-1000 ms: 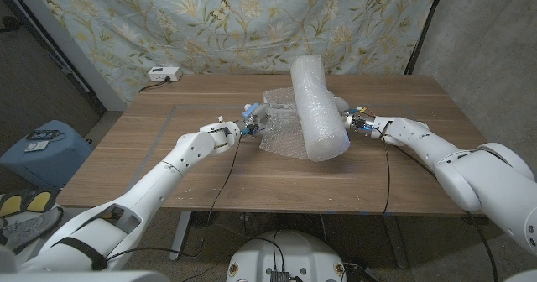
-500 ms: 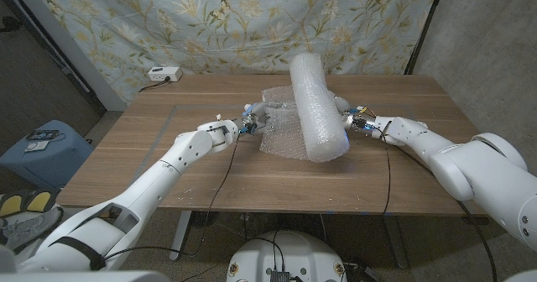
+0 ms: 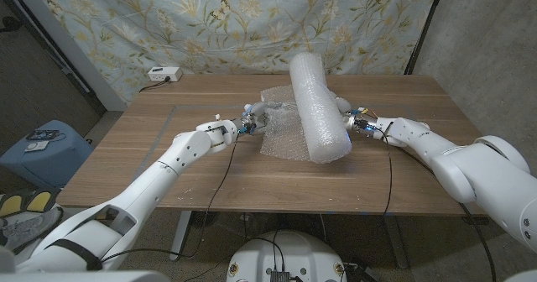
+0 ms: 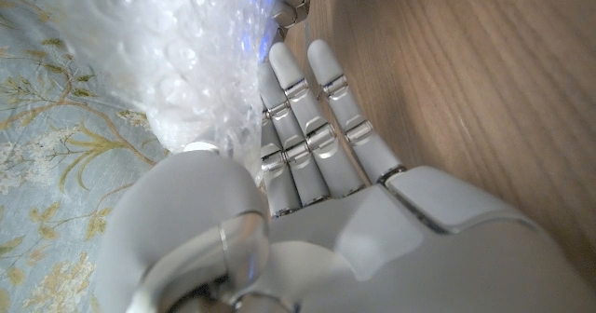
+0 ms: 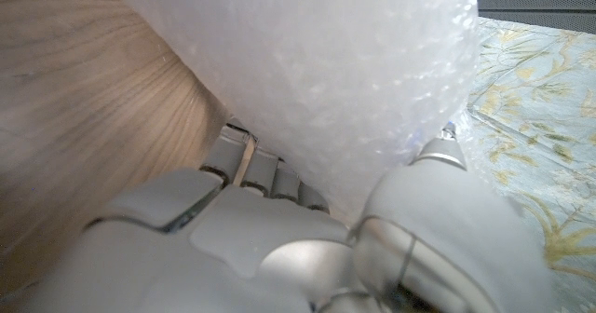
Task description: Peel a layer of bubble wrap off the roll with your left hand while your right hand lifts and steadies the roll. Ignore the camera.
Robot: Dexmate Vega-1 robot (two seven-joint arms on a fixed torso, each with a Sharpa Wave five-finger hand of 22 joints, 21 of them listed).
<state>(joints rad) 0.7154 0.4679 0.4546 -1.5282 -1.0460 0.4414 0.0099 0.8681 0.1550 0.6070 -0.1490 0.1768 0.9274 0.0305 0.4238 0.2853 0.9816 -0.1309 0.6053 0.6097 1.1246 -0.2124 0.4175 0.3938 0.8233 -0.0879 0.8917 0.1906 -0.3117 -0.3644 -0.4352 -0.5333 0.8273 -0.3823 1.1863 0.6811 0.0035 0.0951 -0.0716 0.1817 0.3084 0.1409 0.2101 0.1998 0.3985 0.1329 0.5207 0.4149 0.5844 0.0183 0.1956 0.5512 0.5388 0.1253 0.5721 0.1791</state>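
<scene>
A thick, pale roll of clear bubble wrap stands tilted over the middle of the brown wooden bench, its upper end leaning toward the flowered blue-green cloth backdrop and its lower end toward the bench's front edge. A loose, crinkled sheet of bubble wrap spreads from the roll's left side down onto the bench. The left hand grips the edge of that sheet; in the left wrist view its fingers lie straight along the plastic, with the thumb on the sheet's other side. The right hand holds the roll from the right, and in the right wrist view its fingers are tucked beneath the roll, the thumb pressed against its side. A small white box lies near the bench's far left corner.
</scene>
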